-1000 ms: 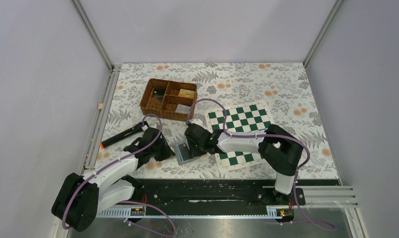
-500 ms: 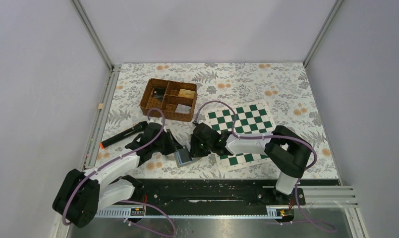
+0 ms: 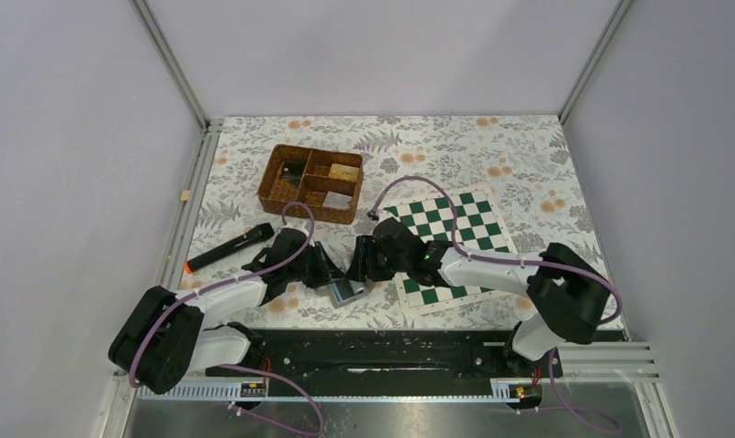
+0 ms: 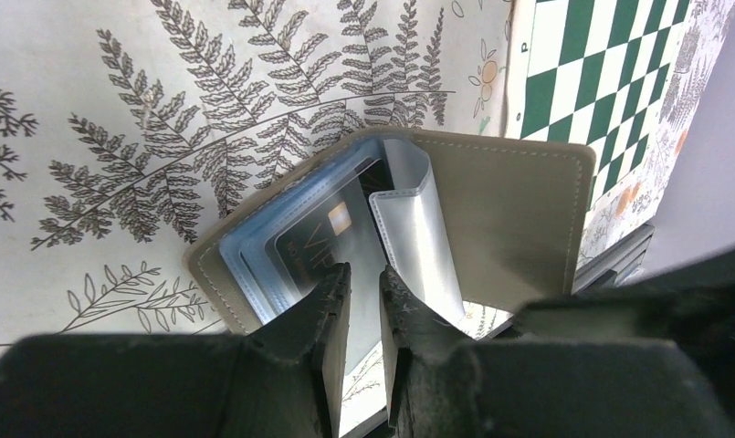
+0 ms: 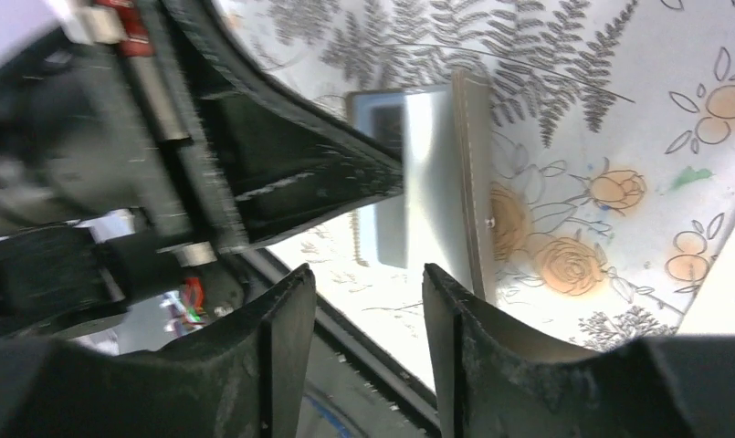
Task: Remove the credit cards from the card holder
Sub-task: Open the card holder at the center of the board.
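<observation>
The card holder (image 3: 349, 292) lies open near the table's front edge, grey outside (image 4: 519, 219) and light blue inside. A dark credit card (image 4: 313, 242) with a gold chip sticks partly out of its left pocket toward the near edge (image 5: 391, 233). My left gripper (image 4: 363, 274) comes in from the left (image 3: 332, 276). Its jaws stand a narrow gap apart, tips on the card's face, with nothing clamped between them. My right gripper (image 5: 365, 285) hovers open just right of the holder (image 3: 358, 268), holding nothing. The holder's grey flap (image 5: 473, 182) lies beyond its fingertips.
A brown wicker compartment basket (image 3: 310, 183) stands at the back left. The green chessboard mat (image 3: 450, 237) lies right of the holder, under the right arm. A black pen-like stick with an orange tip (image 3: 225, 248) lies at the left. The black rail (image 3: 391, 351) runs along the near edge.
My right gripper has opened and let go of the card holder. The left gripper has moved right onto the holder, which has shifted slightly right and nearer.
</observation>
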Tool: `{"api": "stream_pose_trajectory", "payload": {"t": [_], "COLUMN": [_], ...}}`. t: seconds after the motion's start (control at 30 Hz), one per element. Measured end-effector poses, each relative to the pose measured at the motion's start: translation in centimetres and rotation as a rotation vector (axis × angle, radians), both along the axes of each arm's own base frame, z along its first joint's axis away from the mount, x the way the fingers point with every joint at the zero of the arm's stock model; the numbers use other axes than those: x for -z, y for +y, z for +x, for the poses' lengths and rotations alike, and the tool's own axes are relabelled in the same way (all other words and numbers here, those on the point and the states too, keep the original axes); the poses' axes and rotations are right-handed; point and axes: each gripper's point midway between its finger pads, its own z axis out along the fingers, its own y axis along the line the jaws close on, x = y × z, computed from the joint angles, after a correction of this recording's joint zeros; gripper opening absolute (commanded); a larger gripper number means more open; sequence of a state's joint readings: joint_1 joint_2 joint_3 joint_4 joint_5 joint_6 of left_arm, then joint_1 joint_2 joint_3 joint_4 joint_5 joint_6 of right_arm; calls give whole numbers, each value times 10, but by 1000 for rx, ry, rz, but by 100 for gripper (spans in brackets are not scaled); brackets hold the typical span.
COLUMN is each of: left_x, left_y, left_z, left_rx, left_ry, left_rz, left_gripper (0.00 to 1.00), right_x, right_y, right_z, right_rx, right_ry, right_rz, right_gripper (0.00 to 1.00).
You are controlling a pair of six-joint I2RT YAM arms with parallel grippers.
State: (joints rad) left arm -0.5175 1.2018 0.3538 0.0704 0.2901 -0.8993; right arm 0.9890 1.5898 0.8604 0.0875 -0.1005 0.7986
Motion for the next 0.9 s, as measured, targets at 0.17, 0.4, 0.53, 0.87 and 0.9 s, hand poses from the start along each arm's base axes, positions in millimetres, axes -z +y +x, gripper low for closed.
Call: {"api": "stream_pose_trajectory", "payload": {"t": [0.17,0.4,0.53,0.87,0.9], "left_x": [-1,-5,-6,-2,-2], "left_y": [-2,-5,-7,-20,-21], "left_z": [0,2,3,2,2], "left_rx": [4,0,4,43,46], "left_ry": [-4,-13,-18,8,9], "left_rz": [-6,-23,-31,-47,-48], "left_gripper": [18,18,18,19,19], "right_x": [-34,-19,-9,19,23], "right_y": [5,6,1,10,10], "right_z": [-5,-33,-39,-36,-35], "right_rx": [-33,-114,-130,-128,-126], "right_ry": [-57,-58,-60,-80,-78], "right_rz": [74,51,27,-16,-26], "right_gripper": [25,22,22,25,25]}}
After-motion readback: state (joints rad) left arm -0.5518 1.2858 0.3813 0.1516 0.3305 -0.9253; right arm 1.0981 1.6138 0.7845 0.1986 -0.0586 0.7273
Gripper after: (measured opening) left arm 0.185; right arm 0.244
